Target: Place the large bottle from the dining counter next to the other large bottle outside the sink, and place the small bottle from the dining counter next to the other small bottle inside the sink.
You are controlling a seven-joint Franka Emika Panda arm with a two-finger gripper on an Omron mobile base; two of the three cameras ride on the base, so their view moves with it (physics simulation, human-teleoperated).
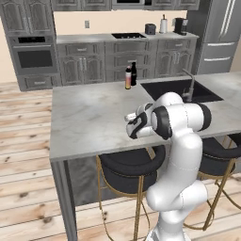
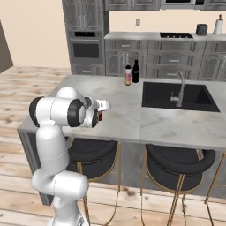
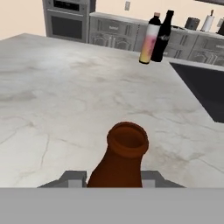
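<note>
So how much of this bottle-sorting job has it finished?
About half, it seems. The large bottle already stands beside the other large bottle on the dining counter, just outside the sink. The small bottle sits between the fingers, apparently gripped. Left: carrying it over and setting it inside the sink.

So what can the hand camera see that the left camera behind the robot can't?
Hand view: the small brown bottle from close up, its open mouth facing the camera, the pincer shut on it.

Left base view: the robot's white arm, the black stools under the counter, and the silver faucet at the sink.

Both: the marble dining counter, and two tall bottles standing side by side by the sink, the near-black cola-style bottle and the one with the orange-pink label.
</note>
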